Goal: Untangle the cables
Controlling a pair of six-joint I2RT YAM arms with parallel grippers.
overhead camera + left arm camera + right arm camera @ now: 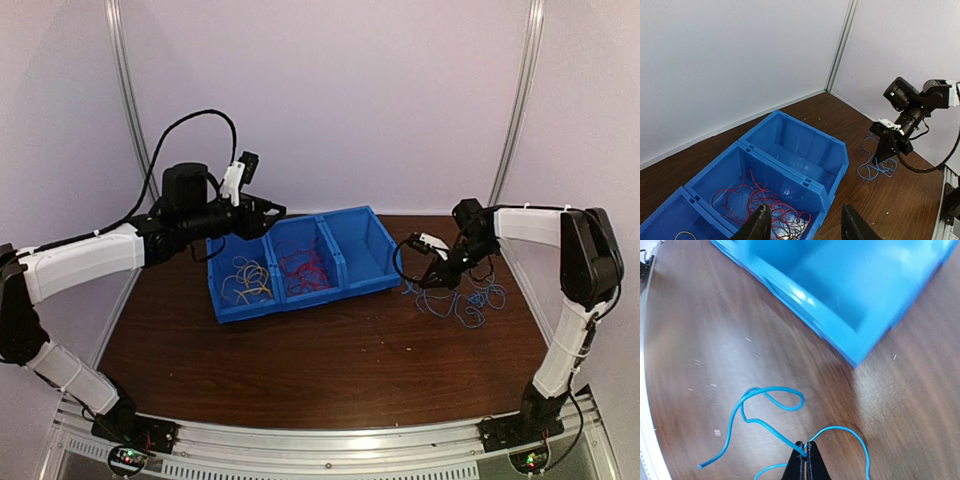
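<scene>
One blue cable (775, 388) tight between the right fingers (796, 471), near the blue bin (805, 305)

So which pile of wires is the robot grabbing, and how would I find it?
Find the blue bins on the brown table. Past their right end, loose on the wood, lie the blue cables, the right gripper pinching one strand. The yellow cables and red cables sit inside bins; only the blue ones lie outside.

table (330, 370): dark wood, smooth, soft sheen.
bins (250, 308): blue plastic, glossy.
blue cable (775, 388): smooth plastic sheath.
rail (330, 440): ribbed bare metal.
walls (350, 100): matt, pale.
</scene>
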